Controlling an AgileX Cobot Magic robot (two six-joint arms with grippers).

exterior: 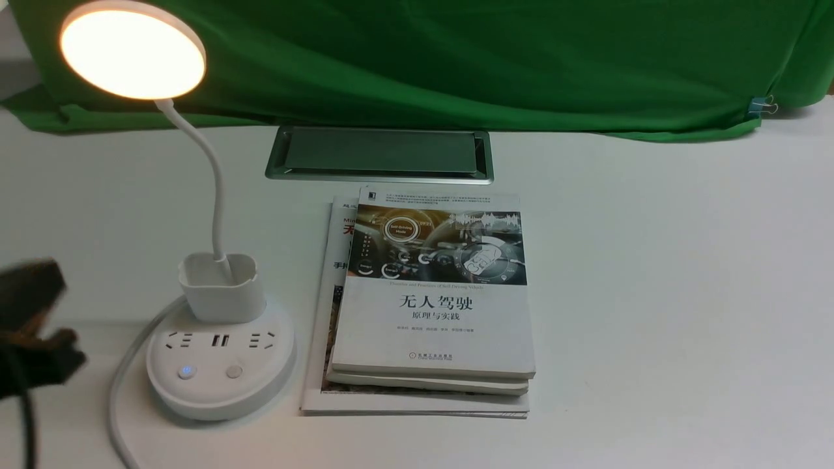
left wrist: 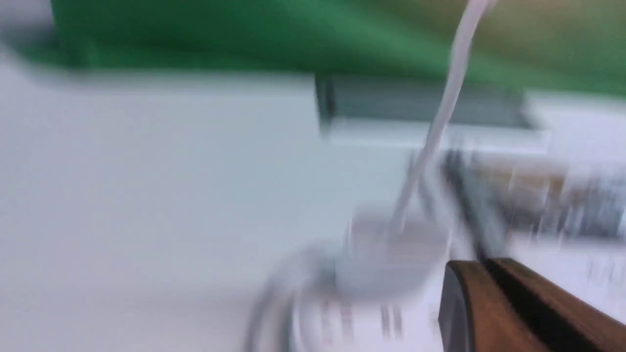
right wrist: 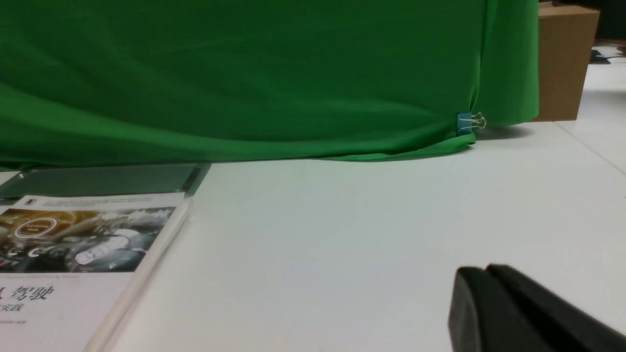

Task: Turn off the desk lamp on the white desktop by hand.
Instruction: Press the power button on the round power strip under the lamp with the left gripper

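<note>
Lamp is lit, head glowing warm. It stands on the left part of the white desk, base just beside a stack of books. The left button on the base shows a blue light. Top book reads 无人驾驶 原理与实践. Left gripper is near the base, not touching, shut on nothing. Right gripper shows only a black tip, also shut.

My front camera looks down over the surface. Both wrist cameras sit low, facing the green cloth; all see the hatch.
</note>
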